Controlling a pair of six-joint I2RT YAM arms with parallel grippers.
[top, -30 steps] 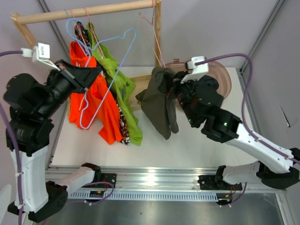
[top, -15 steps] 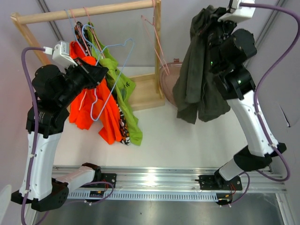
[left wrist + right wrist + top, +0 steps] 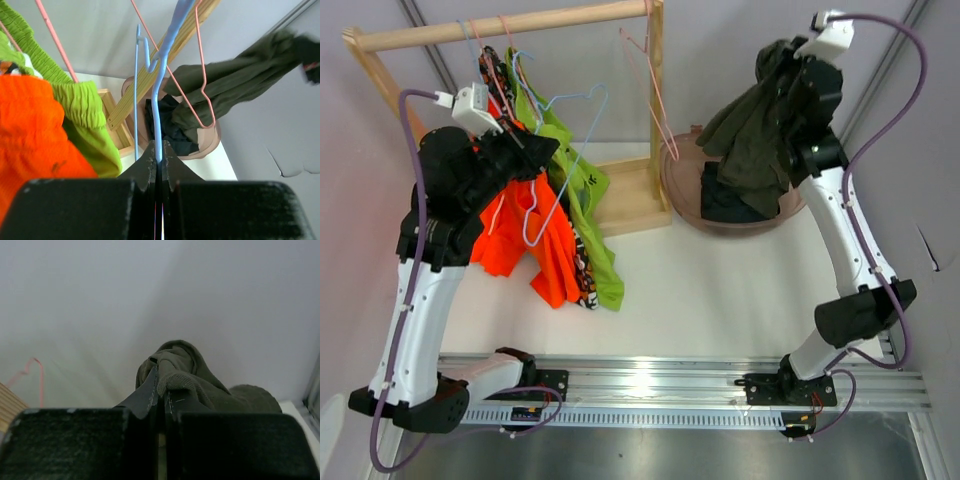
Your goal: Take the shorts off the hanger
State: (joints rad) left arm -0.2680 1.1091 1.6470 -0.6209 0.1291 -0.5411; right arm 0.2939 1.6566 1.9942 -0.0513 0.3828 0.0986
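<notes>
From above, the right gripper [image 3: 798, 62] is raised high and clamped on the dark olive shorts [image 3: 755, 130]. They hang clear of any hanger, over the bowl [image 3: 675, 190], where the navy-black shorts [image 3: 725, 205] already lie. To finish this step well, lower the shorts until the cloth pools inside the rim, then let go, so no leg drapes onto the bench [image 3: 720, 290].

The left gripper [image 3: 535, 148] pinches the blue hanger [image 3: 565, 165] beside the orange shorts [image 3: 525, 240] and the lime green shorts [image 3: 590, 190] on the rack [image 3: 520, 25].

The left wrist view shows its jaws closed tight on the blue wire. Holding it steady should keep the hanger from swinging.

The right wrist view shows a fold of olive waistband squeezed between closed jaws. The bowl is out of sight here.
</notes>
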